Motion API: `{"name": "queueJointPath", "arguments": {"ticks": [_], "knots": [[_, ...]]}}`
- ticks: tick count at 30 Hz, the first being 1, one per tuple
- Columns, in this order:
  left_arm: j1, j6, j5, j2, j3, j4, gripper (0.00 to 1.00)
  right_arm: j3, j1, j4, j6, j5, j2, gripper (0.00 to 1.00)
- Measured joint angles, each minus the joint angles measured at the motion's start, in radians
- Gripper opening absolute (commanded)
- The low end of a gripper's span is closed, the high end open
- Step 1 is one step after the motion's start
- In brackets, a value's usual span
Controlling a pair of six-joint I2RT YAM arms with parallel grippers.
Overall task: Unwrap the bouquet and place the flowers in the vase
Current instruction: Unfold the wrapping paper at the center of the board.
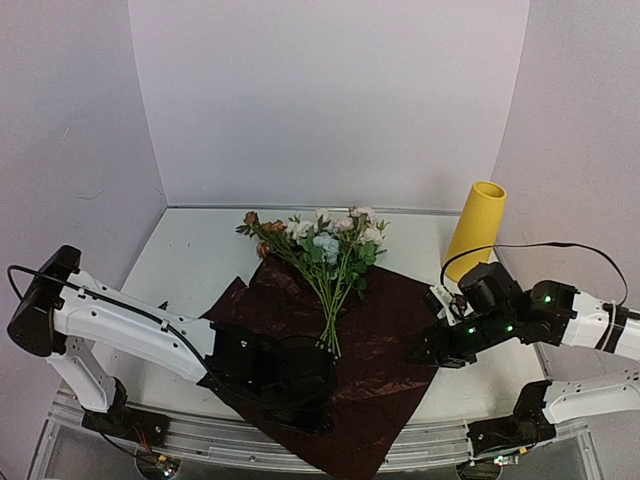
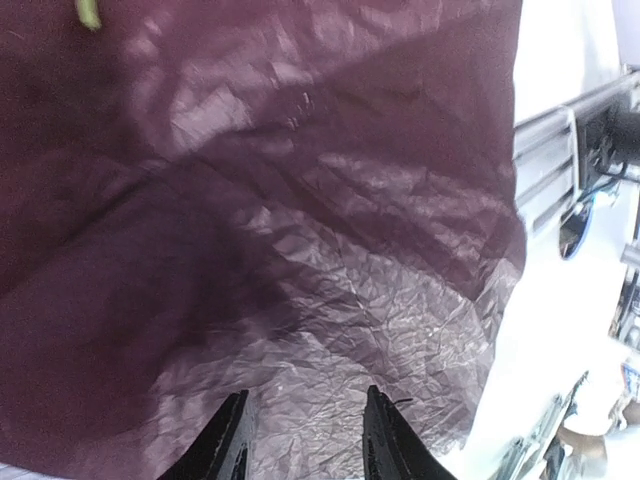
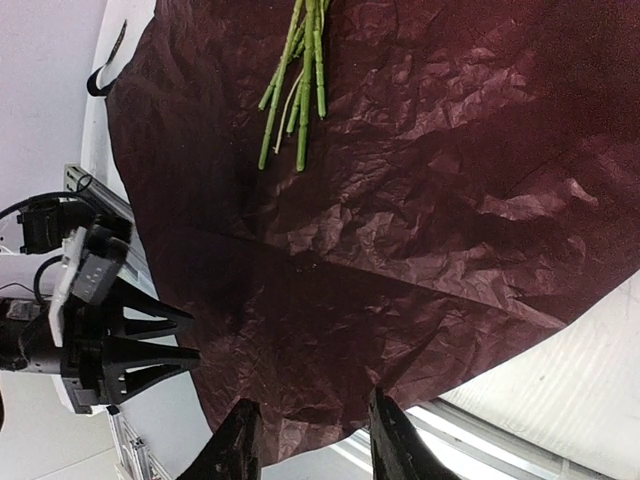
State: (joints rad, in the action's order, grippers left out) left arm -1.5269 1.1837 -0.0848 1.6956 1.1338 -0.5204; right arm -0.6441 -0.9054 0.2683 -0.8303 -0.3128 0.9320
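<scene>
On the dark red wrap, which lies spread flat across the surface, the flowers rest loose in the middle. We judge the unwrapping done and the lift into the vase to be the step in hand.

The left end effector hovers over the near part of the sheet, its jaws apart with only crinkled wrap showing between them. The right end effector hangs at the sheet's right edge, likewise parted and holding nothing.

To do this well, we would close on the stems where they bunch together, a little above the cut ends, so that every stem is caught. We would come in low but keep the fingers off the sheet, or the wrap will rise with the bundle. The right arm is nearer the vase, so it looks the better choice. The vase's neck is narrow, so the bundle should stay tight.

The flowers' long axis runs near to far. Blooms fan out toward the back wall, and the cut ends point toward the arms. The vase stands at the far right, off the wrap, mouth up, so the bundle must be turned cut ends down.
</scene>
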Motion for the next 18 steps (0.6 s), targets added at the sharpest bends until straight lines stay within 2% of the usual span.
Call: {"name": "queueJointPath", "arguments": {"ticks": [5,9,14,18], "knots": [[0.043,0.035,0.110,-0.152,-0.036,-0.046,0.52,-0.002,0.000,0.004,0.006,0.039,0.036,0.40],[0.157,0.046,0.187,-0.322,-0.065,-0.068,0.60,-0.034,0.000,0.019,0.018,0.084,0.086,0.43],[0.401,-0.009,0.219,-0.432,-0.078,-0.066,0.61,-0.148,0.008,0.029,0.058,0.159,0.223,0.42],[0.612,-0.130,0.167,-0.353,-0.049,-0.076,0.66,-0.248,0.070,0.030,0.100,0.194,0.352,0.46]]}}
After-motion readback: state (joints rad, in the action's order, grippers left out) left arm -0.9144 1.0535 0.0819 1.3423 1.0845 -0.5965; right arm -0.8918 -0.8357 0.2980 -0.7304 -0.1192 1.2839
